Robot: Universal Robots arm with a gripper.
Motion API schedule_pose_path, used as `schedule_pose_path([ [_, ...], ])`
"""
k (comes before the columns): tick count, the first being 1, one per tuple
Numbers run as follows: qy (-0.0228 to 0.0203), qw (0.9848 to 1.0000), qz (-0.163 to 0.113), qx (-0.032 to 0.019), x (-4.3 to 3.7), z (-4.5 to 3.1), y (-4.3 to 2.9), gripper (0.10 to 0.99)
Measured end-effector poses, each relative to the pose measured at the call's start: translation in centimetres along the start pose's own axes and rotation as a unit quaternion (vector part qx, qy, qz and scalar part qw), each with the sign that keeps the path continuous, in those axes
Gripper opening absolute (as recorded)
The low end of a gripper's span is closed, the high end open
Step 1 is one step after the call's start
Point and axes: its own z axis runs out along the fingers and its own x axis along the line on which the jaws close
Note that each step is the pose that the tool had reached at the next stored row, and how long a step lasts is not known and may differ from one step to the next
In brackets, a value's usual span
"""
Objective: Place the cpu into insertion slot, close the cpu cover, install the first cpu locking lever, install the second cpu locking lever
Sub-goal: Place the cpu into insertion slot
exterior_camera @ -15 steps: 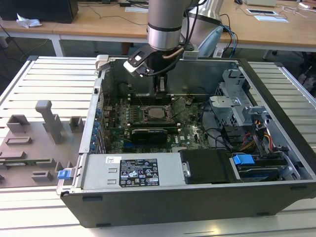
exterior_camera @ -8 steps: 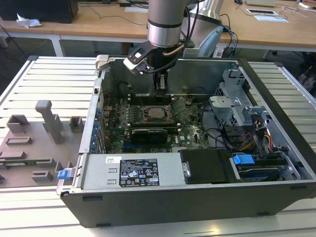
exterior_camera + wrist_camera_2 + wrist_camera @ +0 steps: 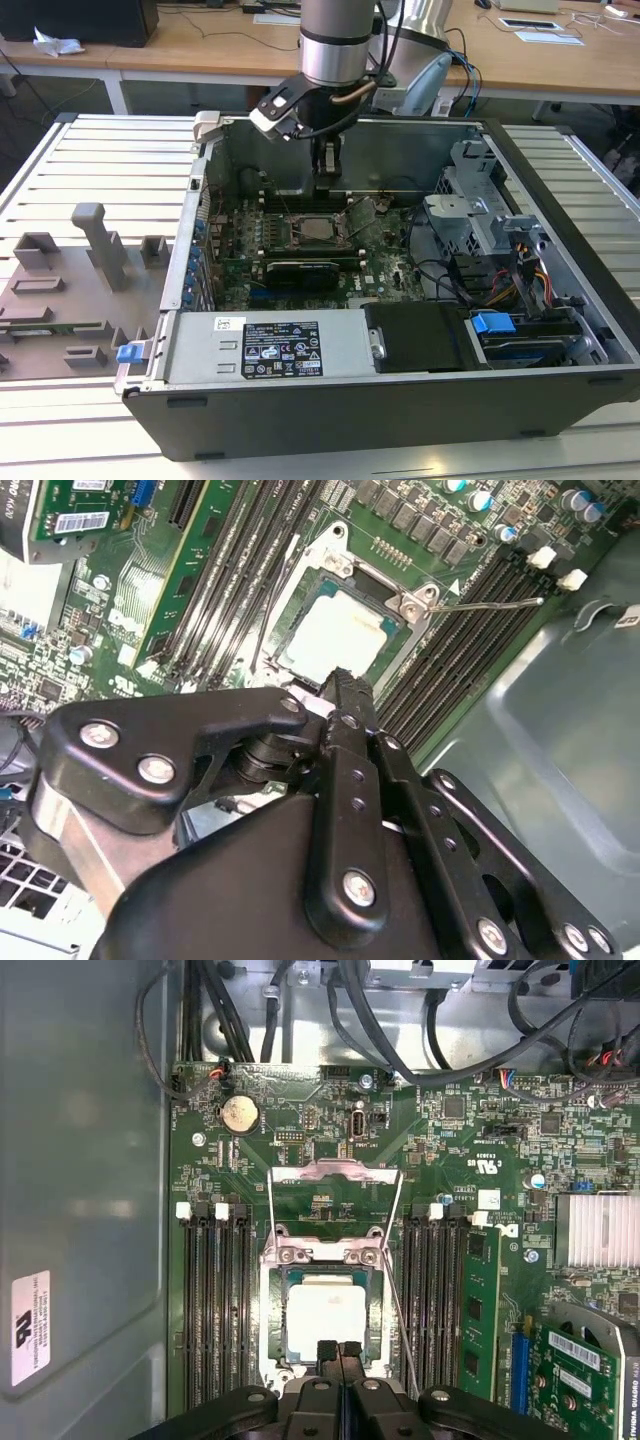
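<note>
First wrist view — closed hand (image 3: 337,1352) at cpu edge.

One cpu (image 3: 325,1320), one cpu cover (image 3: 270,1305), two wire locking levers (image 3: 396,1215), one coin cell battery (image 3: 238,1113) at 11 o'clock, and two memory slot banks (image 3: 220,1310) at 3 and 9 o'clock.

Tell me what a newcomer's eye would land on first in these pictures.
In the exterior view, a grey robot arm reaches down into an open black computer case. In the first wrist view, its black pincer, fingers together, hangs over the edge of a silver chip seated on the green board.
</note>
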Motion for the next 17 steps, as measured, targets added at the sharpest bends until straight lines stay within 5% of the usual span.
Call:
schedule_pose_path([
  [17, 0.0000, 1.0000, 0.000, 0.0000, -0.06, -1.90, 0.00, 0.106],
])
